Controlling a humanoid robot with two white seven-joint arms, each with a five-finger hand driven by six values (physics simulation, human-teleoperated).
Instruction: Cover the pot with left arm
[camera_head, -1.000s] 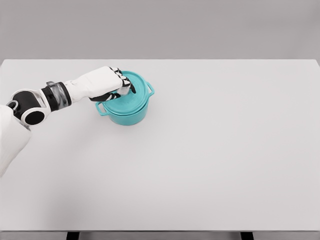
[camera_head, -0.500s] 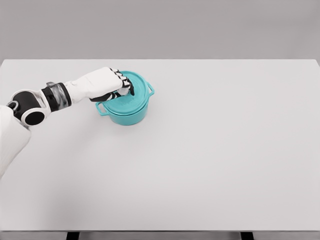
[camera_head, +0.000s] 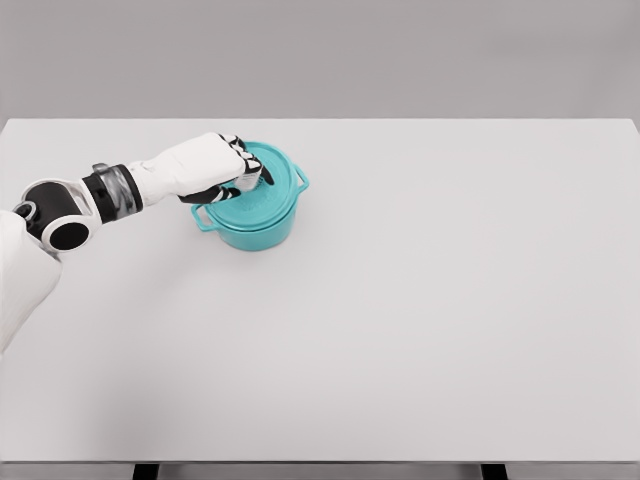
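Observation:
A teal pot (camera_head: 256, 226) with two side handles stands on the white table (camera_head: 420, 300), left of the middle and toward the back. Its teal lid (camera_head: 275, 185) lies on the rim, covering the opening. My left hand (camera_head: 243, 170) reaches in from the left and rests on top of the lid, its fingers curled around the lid's knob, which they hide. The white forearm and black elbow joint stretch back to the left edge.
The table's far edge runs just behind the pot, with a grey wall beyond it. Two dark table legs show at the bottom edge.
Hardly anything has moved. The hand stays on the lid's knob with only a tiny shift, and the lid stays seated on the pot.

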